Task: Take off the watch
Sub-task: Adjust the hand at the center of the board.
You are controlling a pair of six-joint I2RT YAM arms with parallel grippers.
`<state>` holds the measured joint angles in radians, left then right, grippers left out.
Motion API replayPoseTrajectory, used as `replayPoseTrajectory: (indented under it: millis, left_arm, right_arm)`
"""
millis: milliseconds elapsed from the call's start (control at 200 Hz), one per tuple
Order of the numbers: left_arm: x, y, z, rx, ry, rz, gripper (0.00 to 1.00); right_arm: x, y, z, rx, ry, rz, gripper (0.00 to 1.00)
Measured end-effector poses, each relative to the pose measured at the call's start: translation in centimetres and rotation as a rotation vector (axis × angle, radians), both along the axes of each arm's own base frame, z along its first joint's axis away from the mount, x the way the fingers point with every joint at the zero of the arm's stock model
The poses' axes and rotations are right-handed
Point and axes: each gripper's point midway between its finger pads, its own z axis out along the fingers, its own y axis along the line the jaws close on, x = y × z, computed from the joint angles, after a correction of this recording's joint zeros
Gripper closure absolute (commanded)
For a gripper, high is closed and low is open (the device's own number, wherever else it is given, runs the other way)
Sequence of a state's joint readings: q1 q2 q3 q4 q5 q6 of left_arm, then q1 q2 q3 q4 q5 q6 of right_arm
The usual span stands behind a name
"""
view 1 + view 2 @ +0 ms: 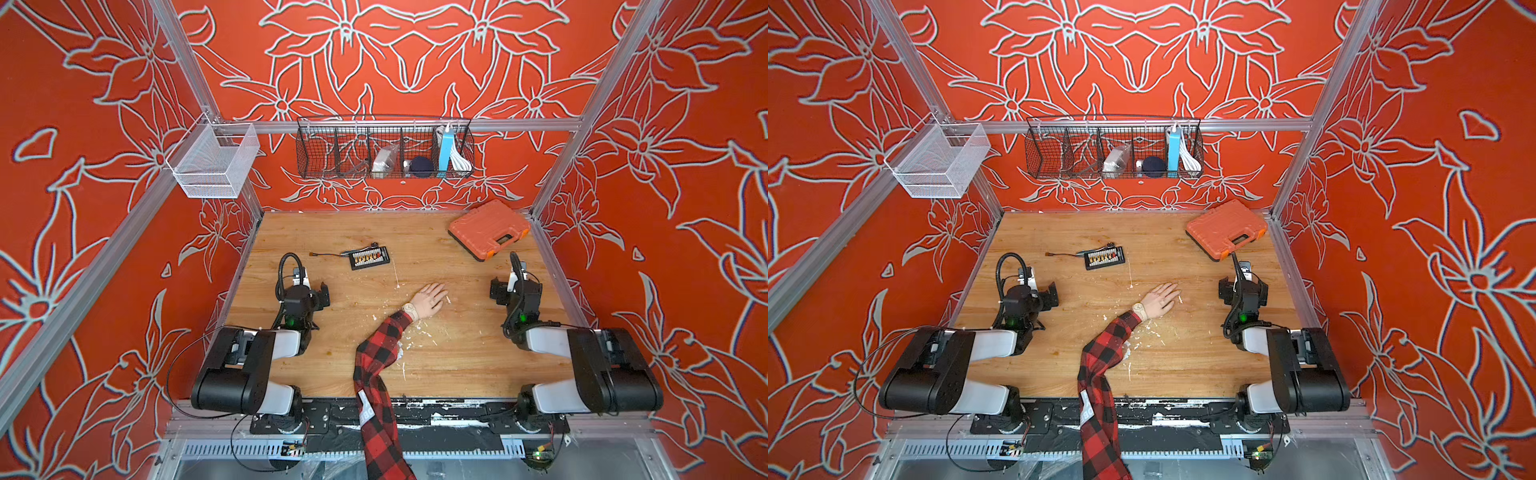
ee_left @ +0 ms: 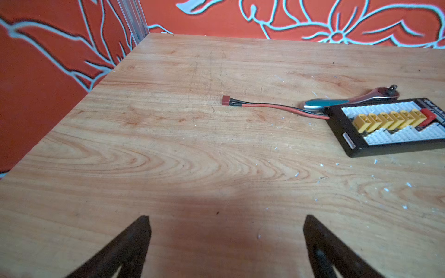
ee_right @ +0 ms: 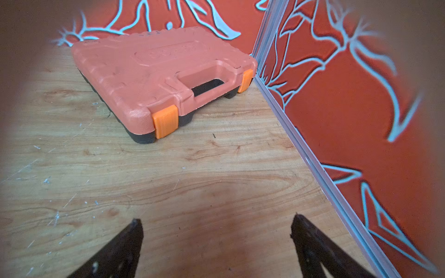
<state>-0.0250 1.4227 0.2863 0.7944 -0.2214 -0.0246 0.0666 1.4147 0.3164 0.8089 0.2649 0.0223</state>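
Watch (image 1: 409, 309) strapped on wrist of hand (image 1: 430, 298), palm down on table (image 1: 332, 365) centre. Left gripper (image 2: 225, 220), right gripper (image 3: 215, 222): both spread wide, empty, well apart from watch.

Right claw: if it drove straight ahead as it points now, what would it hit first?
Probably the orange tool case, which lies ahead of the open right claw across bare table; the claw's height above the wood is unclear.
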Motion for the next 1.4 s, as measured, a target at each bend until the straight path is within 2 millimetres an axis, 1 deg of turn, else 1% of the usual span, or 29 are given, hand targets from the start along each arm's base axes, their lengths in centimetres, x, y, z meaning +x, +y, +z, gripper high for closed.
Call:
replayPoseTrajectory:
  millis: [996,1051,1116,1151,1226,1281,1311,1356,1396]
  left_arm:
    - [0.0,0.0,0.1,0.000,-0.002,0.002,0.02]
    - [-0.1,0.0,0.1,0.002,0.019,0.002,0.02]
    - [0.3,0.1,1.2,0.006,0.038,0.009,0.02]
    - [0.8,0.2,2.4,0.008,0.029,0.013,0.02]
    - [1.9,0.3,5.7,0.010,-0.016,0.023,0.02]
    - [2.3,0.4,7.5,0.008,-0.034,0.030,0.02]
    - [2.3,0.4,8.2,0.004,-0.035,0.036,0.02]
    - [2.3,0.4,8.9,-0.005,-0.027,0.044,0.02]
    - [2.2,0.2,9.2,-0.014,-0.017,0.045,0.02]
  right_arm:
    - [0.0,0.0,0.0,0.000,0.000,-0.001,0.02]
    - [-0.1,-0.1,0.1,0.001,-0.002,-0.009,0.02]
    - [-0.4,-0.3,0.4,0.002,-0.020,-0.016,0.02]
    - [-0.6,-0.3,0.5,0.002,-0.027,-0.018,0.02]
    - [-1.0,-0.3,0.5,0.003,-0.029,-0.017,0.02]
    - [-1.2,-0.3,0.7,0.002,-0.029,-0.017,0.02]
    - [-1.3,-0.3,1.0,0.002,-0.021,-0.018,0.02]
    - [-1.4,-0.4,1.9,0.002,-0.017,-0.020,0.02]
    - [-1.3,-0.4,3.3,0.004,-0.032,-0.020,0.02]
